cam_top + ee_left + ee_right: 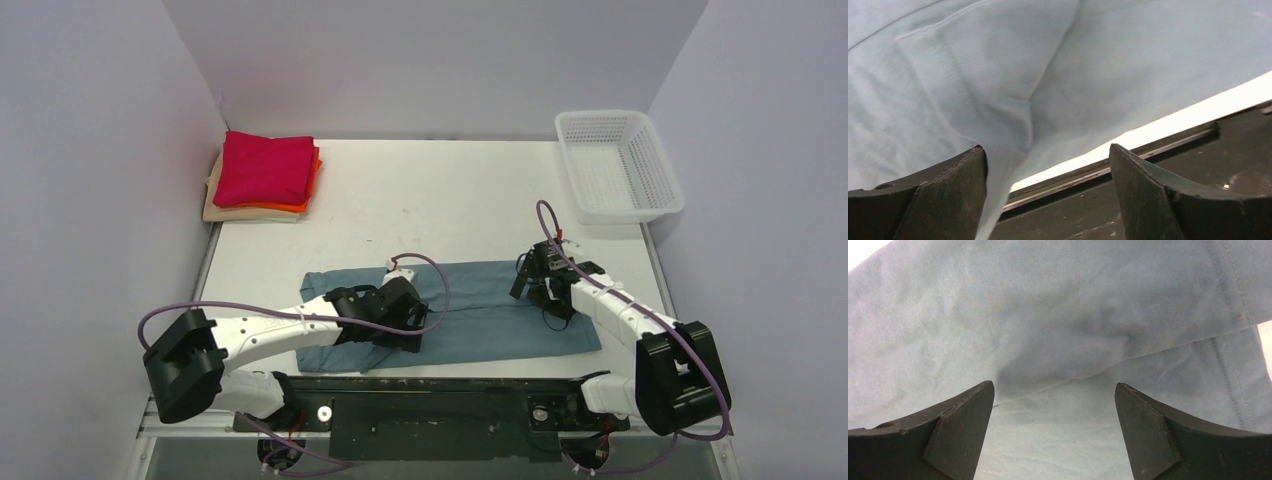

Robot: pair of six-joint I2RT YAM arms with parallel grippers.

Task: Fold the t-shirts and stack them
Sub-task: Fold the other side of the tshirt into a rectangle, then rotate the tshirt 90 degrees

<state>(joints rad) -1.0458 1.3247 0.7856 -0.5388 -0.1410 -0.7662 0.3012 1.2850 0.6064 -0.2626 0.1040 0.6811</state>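
Over teal t-shirt (500, 308) — left end effector (1048, 152), right end effector (1054, 387) both agape.

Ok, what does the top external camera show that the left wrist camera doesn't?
Only the top external view shows the folded stack at the far left, red t-shirt over orange t-shirt over beige t-shirt, the white basket at the far right, and the right gripper over the cloth's right end. Only the left wrist view shows a stitched seam and a raised crease up close, beyond the open left gripper. Both show the teal-blue t-shirt, the white table and the dark front rail.
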